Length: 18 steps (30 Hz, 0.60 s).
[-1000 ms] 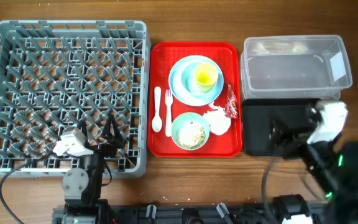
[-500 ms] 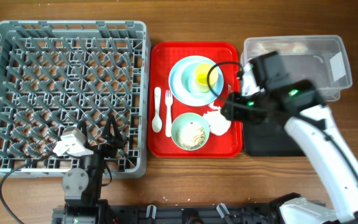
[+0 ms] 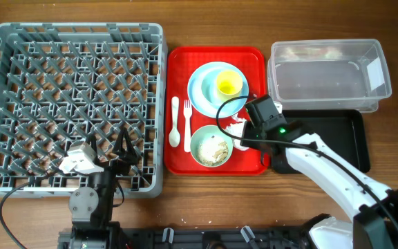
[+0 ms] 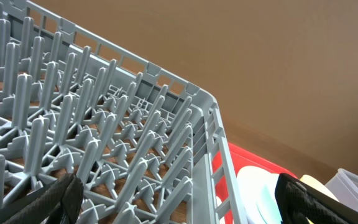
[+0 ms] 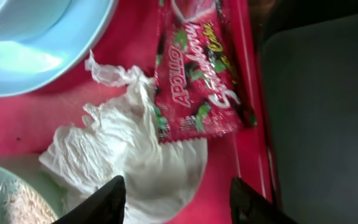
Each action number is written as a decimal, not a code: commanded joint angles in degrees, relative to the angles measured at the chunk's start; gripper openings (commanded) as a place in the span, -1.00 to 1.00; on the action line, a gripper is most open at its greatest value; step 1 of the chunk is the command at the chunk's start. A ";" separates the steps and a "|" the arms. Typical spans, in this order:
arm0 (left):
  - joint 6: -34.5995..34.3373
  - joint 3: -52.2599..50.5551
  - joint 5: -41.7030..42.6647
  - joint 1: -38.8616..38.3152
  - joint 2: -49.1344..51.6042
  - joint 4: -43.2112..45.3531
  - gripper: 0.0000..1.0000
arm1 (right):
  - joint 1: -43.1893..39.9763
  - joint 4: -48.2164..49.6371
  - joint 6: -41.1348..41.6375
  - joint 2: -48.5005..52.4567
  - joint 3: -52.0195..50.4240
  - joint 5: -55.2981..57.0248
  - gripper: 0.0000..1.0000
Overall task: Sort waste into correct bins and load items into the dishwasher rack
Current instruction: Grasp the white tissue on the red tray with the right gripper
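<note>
The red serving tray point(image 3: 179, 160) holds a pale blue plate point(image 3: 202, 90) with a yellow cup point(image 3: 228, 85) on it, a blue-green bowl point(image 3: 211, 146) of rice, a white spoon point(image 3: 174, 123) and a white fork point(image 3: 186, 123). My right gripper point(image 3: 247, 135) hovers open over the crumpled white napkin point(image 5: 129, 155) and the red wrapper point(image 5: 197, 81) at the tray's right edge; it holds nothing. My left gripper point(image 3: 116, 155) is open and empty over the front right of the grey rack point(image 3: 19, 90). The clear tub point(image 3: 323, 72) and the black tray point(image 3: 337, 138) lie to the right.
The rack's pegs and its right wall point(image 4: 204, 155) fill the left wrist view, with the plate point(image 4: 263, 193) beyond. The black tray point(image 5: 328, 112) lies right beside the red tray's rim point(image 5: 257, 112) in the right wrist view. Wooden table point(image 3: 392, 28) shows around everything.
My right arm has swung from the black tray at the right, over the tub, and come down over the napkin and wrapper. The left arm has not moved.
</note>
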 commanded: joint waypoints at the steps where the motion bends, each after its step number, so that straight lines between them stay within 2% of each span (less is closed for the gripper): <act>1: 1.14 -0.15 0.07 -0.24 -0.42 -0.07 1.00 | 0.28 3.30 -1.62 4.57 -0.50 -3.43 0.13; 4: 1.14 -0.17 0.07 -0.24 -0.42 -0.07 1.00 | 0.28 4.66 -1.44 8.07 -0.50 -4.26 0.08; 7: 1.14 -0.17 0.07 -0.24 -0.42 -0.07 1.00 | 0.24 3.96 -1.55 5.62 0.13 -7.72 -0.26; 8: 1.14 -0.17 0.07 -0.24 -0.42 -0.07 1.00 | 0.20 2.10 -2.62 3.06 1.86 -9.70 -0.46; 10: 1.11 -0.17 0.07 -0.24 -0.42 -0.07 1.00 | 0.09 -3.13 -4.72 -3.13 6.78 -9.70 -0.74; 11: 1.11 -0.17 0.07 -0.24 -0.42 -0.07 1.00 | -0.15 -6.08 -5.57 -7.13 9.88 -8.33 -0.80; 13: 1.14 -0.17 0.07 -0.26 -0.42 -0.07 1.00 | -0.37 -9.92 -5.81 -13.90 13.70 -4.24 -0.82; 16: 1.14 -0.17 0.07 -0.26 -0.42 -0.07 1.00 | -0.39 -12.94 -5.81 -22.16 13.97 4.63 -0.82; 18: 1.11 -0.17 0.07 -0.24 -0.42 -0.07 1.00 | -0.39 -14.16 -5.84 -25.29 13.94 15.91 -0.87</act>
